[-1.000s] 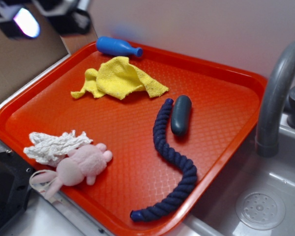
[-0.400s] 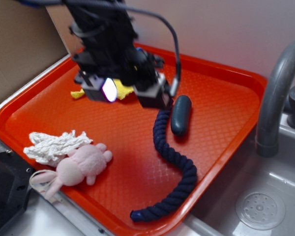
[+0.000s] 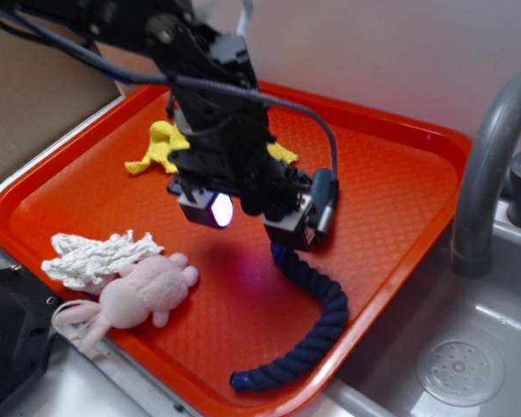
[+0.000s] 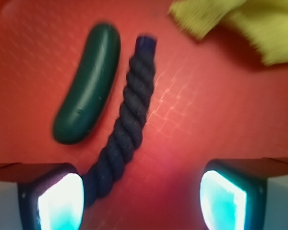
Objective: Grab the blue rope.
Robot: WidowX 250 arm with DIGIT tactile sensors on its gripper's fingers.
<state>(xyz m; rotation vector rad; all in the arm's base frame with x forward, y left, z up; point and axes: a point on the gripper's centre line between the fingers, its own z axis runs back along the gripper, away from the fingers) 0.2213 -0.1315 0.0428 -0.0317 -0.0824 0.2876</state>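
Wrist view shows the claw spread wide and holding nothing, its pads glowing at the bottom corners. Within the last second the arm has come mostly straight down, low over the blue rope — so the approach looks nearly done and closing should come next. The rope curves from mid-tray down to the near edge; its upper stretch passes just inside one pad, off-centre. A dark capsule lies just beside the rope's capped end — the likeliest thing to be nipped by mistake. The pink plush and white rag sit well away from the rope, the yellow cloth close to its capped end.
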